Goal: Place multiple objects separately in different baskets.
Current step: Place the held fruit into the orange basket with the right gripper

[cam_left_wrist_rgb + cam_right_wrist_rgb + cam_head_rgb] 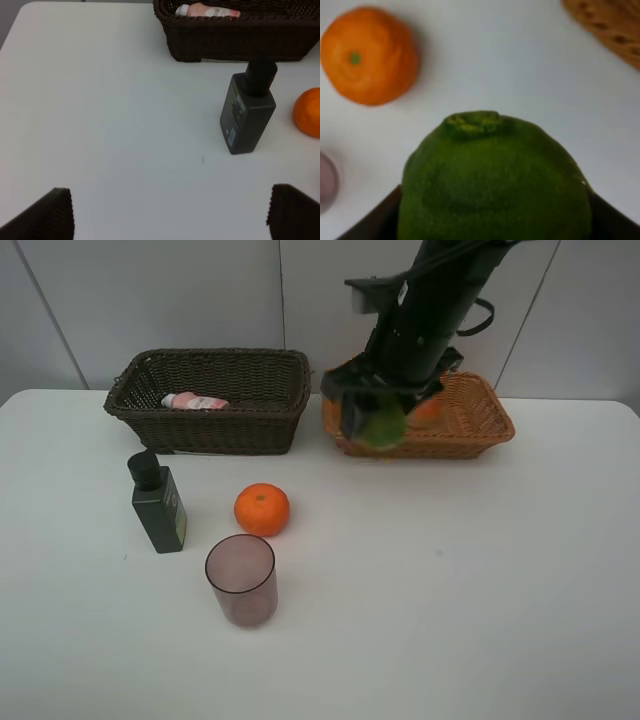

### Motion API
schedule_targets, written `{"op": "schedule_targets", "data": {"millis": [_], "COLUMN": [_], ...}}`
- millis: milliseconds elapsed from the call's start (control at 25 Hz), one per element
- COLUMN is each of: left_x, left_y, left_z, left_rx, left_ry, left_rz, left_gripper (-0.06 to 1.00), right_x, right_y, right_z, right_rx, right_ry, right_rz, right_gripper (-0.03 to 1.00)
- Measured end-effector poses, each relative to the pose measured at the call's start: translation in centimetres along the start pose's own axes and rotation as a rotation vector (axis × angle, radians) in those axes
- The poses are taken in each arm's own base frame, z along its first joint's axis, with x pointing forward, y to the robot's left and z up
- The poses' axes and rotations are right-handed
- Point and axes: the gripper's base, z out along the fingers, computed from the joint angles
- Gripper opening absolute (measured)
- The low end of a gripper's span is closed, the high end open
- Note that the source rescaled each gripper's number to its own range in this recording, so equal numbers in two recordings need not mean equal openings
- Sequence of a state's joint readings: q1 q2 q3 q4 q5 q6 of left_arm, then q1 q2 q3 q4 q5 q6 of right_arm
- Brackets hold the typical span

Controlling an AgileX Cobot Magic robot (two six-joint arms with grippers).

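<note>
The right claw (pixel 377 412) is gripping the green fruit (pixel 381 427), hanging just beside the light basket's (pixel 485 432) near left corner. The left claw (pixel 170 215) is standing wide open.

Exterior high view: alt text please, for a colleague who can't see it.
The right tool holds a green fruit at the left end of the tan basket. A pink bottle lies in the dark basket; a dark bottle, orange and cup stand on the white table.

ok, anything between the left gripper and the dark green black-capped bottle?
No. Left wrist view shows only bare white table between the left gripper and the dark green black-capped bottle.
</note>
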State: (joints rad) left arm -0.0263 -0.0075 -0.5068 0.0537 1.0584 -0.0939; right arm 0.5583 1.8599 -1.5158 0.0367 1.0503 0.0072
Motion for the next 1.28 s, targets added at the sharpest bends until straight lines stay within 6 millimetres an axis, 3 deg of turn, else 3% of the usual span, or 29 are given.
{"op": "schedule_targets", "data": {"millis": [160,480,920,1120,1280], "left_x": [0.0,0.0,0.0,0.0,0.0], "left_y": [0.0,0.0,0.0,0.0,0.0], "left_z": [0.0,0.0,0.0,0.0,0.0], "left_rx": [0.000,0.000,0.000,0.000,0.000], "left_ry": [0.000,0.000,0.000,0.000,0.000], "left_rz": [0.000,0.000,0.000,0.000,0.000], "left_gripper": [1.00,1.00,1.00,1.00,1.00], "right_x": [-1.6,-4.6,-7.3,-7.2,-6.9], "right_y": [-3.1,-8.4,-10.2,-10.5,-10.5], "right_z": [-1.1,0.2,7.9,11.1,12.4], "right_rx": [0.023,0.117,0.104,0.101,0.102], "right_ry": [-0.074,-0.220,-0.402,-0.390,-0.360], "right_rz": [0.170,0.301,0.345,0.344,0.345], "right_gripper": [0.46,0.46,0.46,0.46,0.46]}}
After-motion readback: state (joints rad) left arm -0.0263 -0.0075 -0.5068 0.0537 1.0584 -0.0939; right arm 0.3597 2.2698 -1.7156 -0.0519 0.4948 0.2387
